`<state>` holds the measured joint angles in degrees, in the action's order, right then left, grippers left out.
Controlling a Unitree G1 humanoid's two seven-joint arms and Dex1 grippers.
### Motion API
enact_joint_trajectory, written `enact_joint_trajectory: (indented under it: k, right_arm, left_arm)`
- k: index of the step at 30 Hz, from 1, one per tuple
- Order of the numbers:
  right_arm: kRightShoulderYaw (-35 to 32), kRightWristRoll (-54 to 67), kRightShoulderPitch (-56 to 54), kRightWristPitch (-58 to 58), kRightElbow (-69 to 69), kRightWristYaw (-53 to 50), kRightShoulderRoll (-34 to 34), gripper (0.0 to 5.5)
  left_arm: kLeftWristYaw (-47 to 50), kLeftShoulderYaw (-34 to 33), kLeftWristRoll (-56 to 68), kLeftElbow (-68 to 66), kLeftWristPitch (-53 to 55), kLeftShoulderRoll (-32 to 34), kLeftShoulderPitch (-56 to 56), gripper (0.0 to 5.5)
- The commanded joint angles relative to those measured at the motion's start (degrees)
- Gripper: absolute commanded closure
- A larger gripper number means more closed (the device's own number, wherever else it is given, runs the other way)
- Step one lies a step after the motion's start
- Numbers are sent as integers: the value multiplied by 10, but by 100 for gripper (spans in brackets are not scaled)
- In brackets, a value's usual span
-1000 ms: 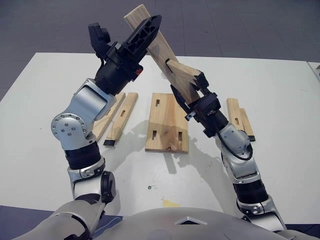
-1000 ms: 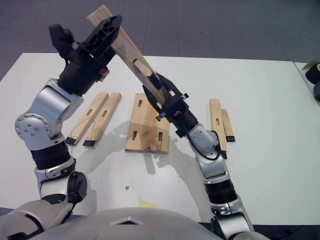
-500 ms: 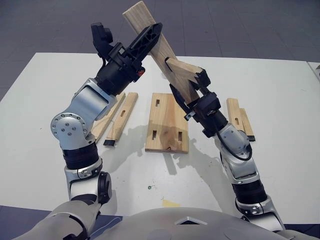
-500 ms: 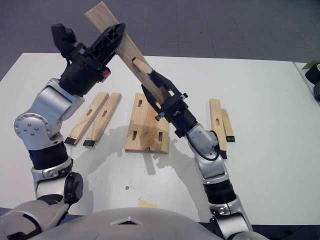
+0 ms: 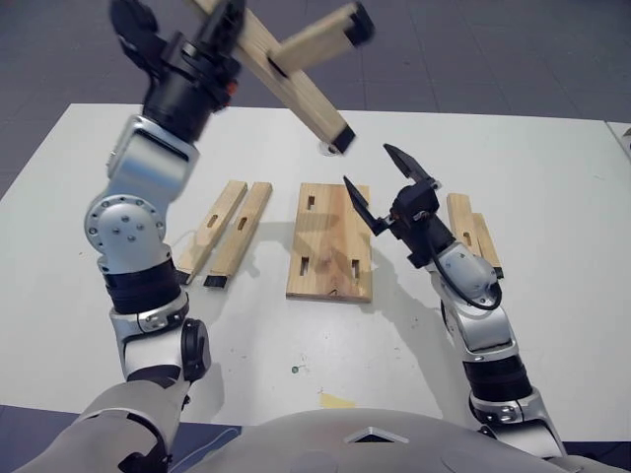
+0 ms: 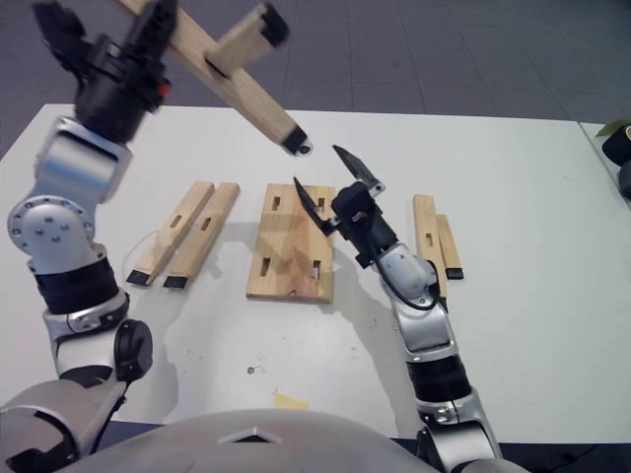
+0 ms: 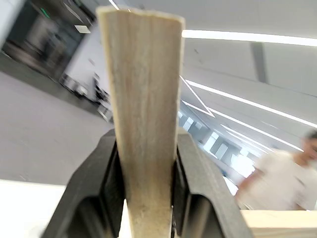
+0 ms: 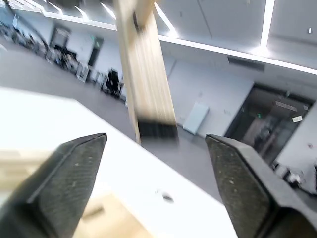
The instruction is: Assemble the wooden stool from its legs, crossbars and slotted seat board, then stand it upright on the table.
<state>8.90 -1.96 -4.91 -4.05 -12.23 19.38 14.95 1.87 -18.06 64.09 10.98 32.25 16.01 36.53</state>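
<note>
My left gripper [image 5: 219, 28] is raised high over the table's far left and is shut on a long wooden leg [image 5: 301, 99]. The leg slants down to a black foot. A crossbar [image 5: 320, 37] with a dark end sticks crosswise out of the leg's slot. In the left wrist view the leg [image 7: 143, 124] sits clamped between the two fingers. My right gripper [image 5: 365, 164] is open, well above the slotted seat board [image 5: 330, 246], holding nothing. The right wrist view has the leg's black foot [image 8: 156, 130] hanging beyond the spread fingers [image 8: 64, 183].
Two slotted legs [image 5: 227, 232] lie side by side left of the seat board. Two more wooden pieces [image 5: 471, 232] lie to its right, under my right forearm. A small round fitting [image 5: 327, 150] sits on the white table [image 5: 552, 177] behind the board.
My right gripper has let go of the leg's lower end, opened and dropped lower. My left arm has swung the leg with the crossbar up and to the left.
</note>
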Motion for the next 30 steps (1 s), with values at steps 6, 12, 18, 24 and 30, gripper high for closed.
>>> enact_joint_trajectory:
  k: [6, 12, 18, 24, 30]
  right_arm:
    - [9, -42, 74, 141, 8, 86, 116, 15]
    - [60, -5, 81, 186, -35, 166, 117, 10]
    - [93, -17, 33, 138, 11, 137, 58, 10]
    - [50, 18, 45, 121, 10, 115, 41, 10]
    - [15, 29, 74, 130, -8, 104, 53, 10]
  left_arm:
    - [-18, -39, -55, -7, -1, 51, -21, 448]
    - [-31, -31, -80, -2, 0, 52, -28, 448]
    - [-52, -18, -81, 0, 11, 48, -31, 448]
    - [-179, -34, -44, 36, 62, 119, -118, 448]
    - [-286, -38, -33, 73, 105, 178, -226, 448]
